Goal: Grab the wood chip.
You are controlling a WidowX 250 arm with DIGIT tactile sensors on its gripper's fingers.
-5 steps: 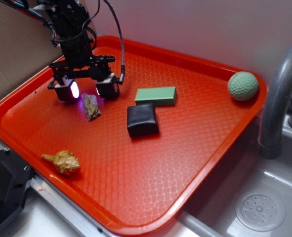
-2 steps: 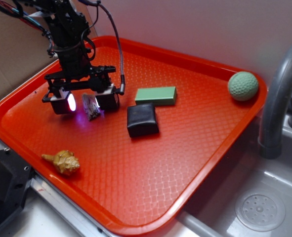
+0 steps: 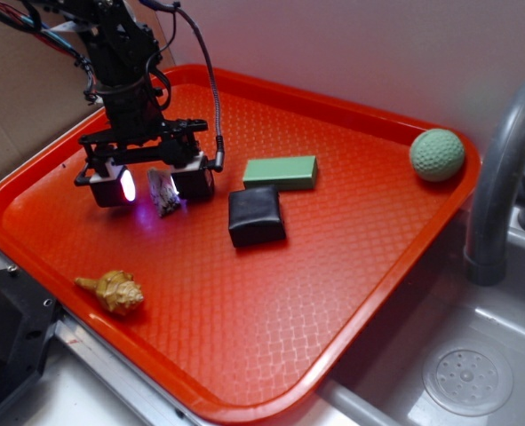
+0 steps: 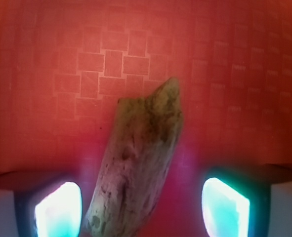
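Observation:
The wood chip (image 3: 164, 192) is a small rough tan-grey piece lying flat on the red tray (image 3: 271, 293), towards its back left. My gripper (image 3: 154, 185) is low over it and open, one glowing finger on each side of the chip. In the wrist view the wood chip (image 4: 138, 163) fills the middle, nearer the left lit pad (image 4: 59, 210) than the right one (image 4: 225, 207). A gap shows on both sides, so neither pad touches it.
A black block (image 3: 256, 216) lies just right of the gripper, with a green block (image 3: 281, 171) behind it. A golden spiky seashell (image 3: 113, 290) sits near the tray's front left rim. A green ball (image 3: 437, 154) rests at the back right corner. A sink and grey faucet (image 3: 497, 177) are to the right.
The gripper has come forward from just behind the chip, so its open fingers now straddle it. In the last half second it has barely moved. The chip has not shifted.

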